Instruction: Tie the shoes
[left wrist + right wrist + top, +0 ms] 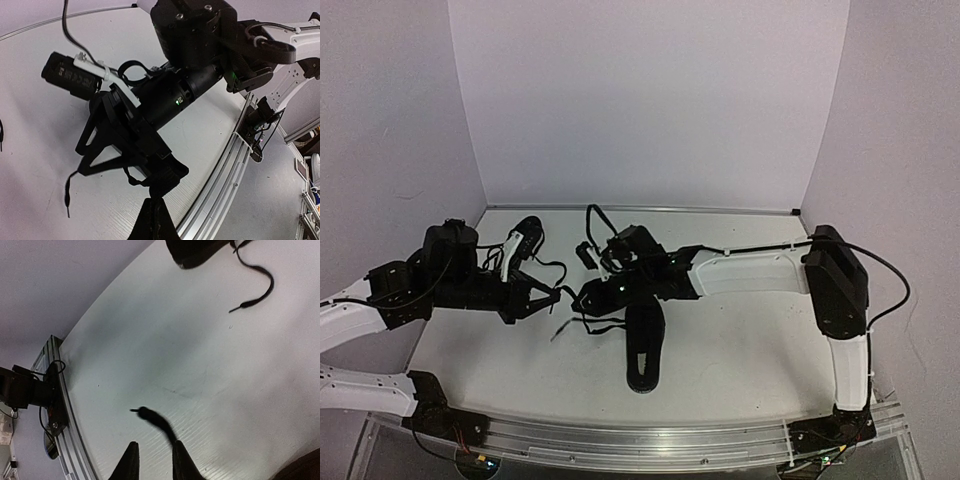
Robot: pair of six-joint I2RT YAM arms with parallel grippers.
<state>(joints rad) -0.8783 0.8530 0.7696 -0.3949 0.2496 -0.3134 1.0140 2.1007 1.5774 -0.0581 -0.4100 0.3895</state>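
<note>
My left pincer (552, 296) is pressed together. In the left wrist view its fingers (150, 220) meet in one dark wedge, and I cannot tell whether a lace is nipped between them. My right pincer (582, 298) reaches in from the right and hangs close to the left one, over the middle of the counter (750, 345). Its fingers (131, 462) are spread a little, with white counter showing in the gap. A thin black lace (156, 422) curves away from the tip of one finger, and its end lies free. The near shoe (645, 350) lies just beside my right pincer on the side towards my bases, lengthwise to them, with laces trailing from its top towards the two pincers. The far shoe (523, 245) lies behind my left wrist, towards the back-left corner of the counter, well apart from the near one.
</note>
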